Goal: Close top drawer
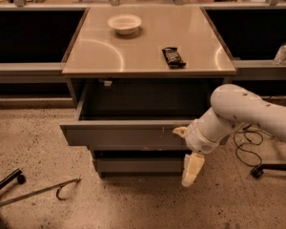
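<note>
Gripper (188,159): smooth matt cream plastic, against the top drawer (119,135) front, which is matt grey metal, lightly scuffed. Tabletop (133,51) above it: glossy, reflective. Floor (133,204) beneath: rough, speckled. Arm (257,111): smooth white plastic.

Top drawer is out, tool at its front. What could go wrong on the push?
The tool sits at the front of the top drawer, right of centre, so a push may skew and jam it. Part of the tool hangs below that front, before the lower drawer; it could catch there.
</note>
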